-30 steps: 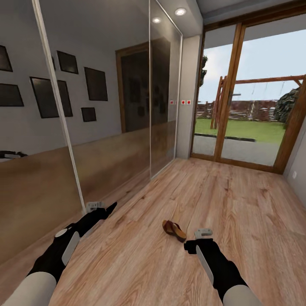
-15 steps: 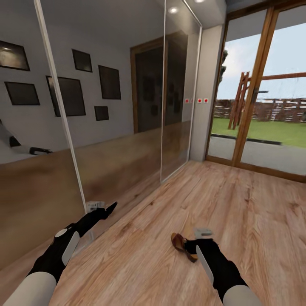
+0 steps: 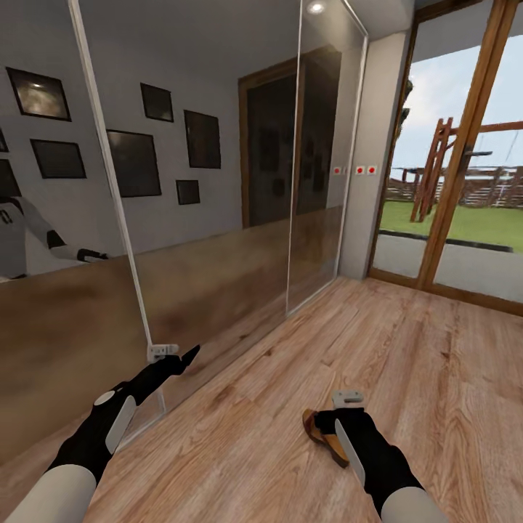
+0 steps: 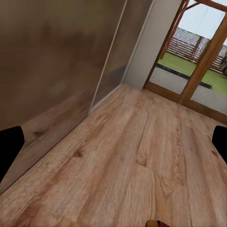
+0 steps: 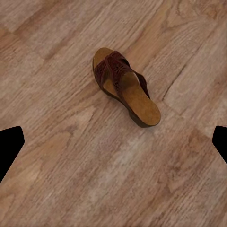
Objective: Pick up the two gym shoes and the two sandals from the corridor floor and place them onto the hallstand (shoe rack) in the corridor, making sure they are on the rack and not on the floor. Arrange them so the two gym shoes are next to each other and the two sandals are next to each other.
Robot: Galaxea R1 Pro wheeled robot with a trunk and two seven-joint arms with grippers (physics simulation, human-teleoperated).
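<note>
Little of the task is being shown as done. One sandal is being seen lying on the corridor floor, low and right of centre in the head view, partly covered there by the right claw; in the right wrist view the same sandal is being seen whole, flat on its sole in the upper middle of the frame, well apart from the dark fingertips at the frame's lower edges. Those tips are being held wide apart with nothing between them, so the right claw is being judged open and empty, not touching the shoe. The left claw is being seen at lower left of the head view, close to the mirrored sliding door; in the left wrist view its fingertips are likewise being held at opposite edges, apart and empty, over bare planks. The second sandal, the gym shoes and the hallstand are not being made out in these pictures, so their state cannot be told. The step in hand is being judged as an approach to this sandal: a descent, a grasp and a carry to the rack are all being left, and then the same for the other three shoes.
</note>
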